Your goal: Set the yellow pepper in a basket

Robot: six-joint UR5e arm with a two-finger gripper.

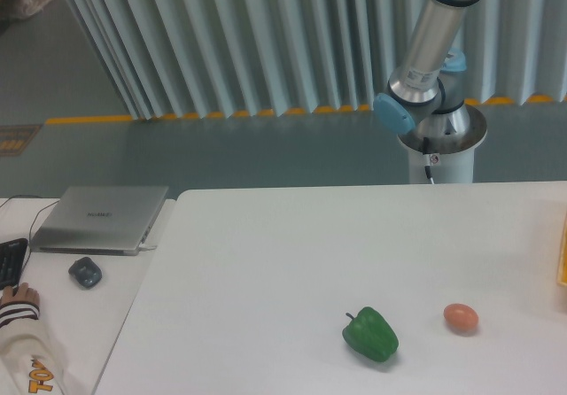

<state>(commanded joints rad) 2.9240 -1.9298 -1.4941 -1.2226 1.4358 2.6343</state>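
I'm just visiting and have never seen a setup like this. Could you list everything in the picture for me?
Glossy lumpy green bell pepper: one, green, on the white table, near the front.
Small egg-shaped object: one, orange-brown, on the table to the right of the pepper, apart from it.
Basket sliver: one, yellow-orange, at the table's right edge, mostly cut off.
White table: one, white, filling the foreground.
Closed laptop: one, silver, on the side desk at left.
Computer mouse: one, dark grey, in front of the laptop.
Keyboard: one, black, far left edge.
Person's hand: one, bottom left, in a pale sleeve.
Yellow pepper: none visible.
Robot arm: one, silver and light blue, behind the table; its fingers are out of view.
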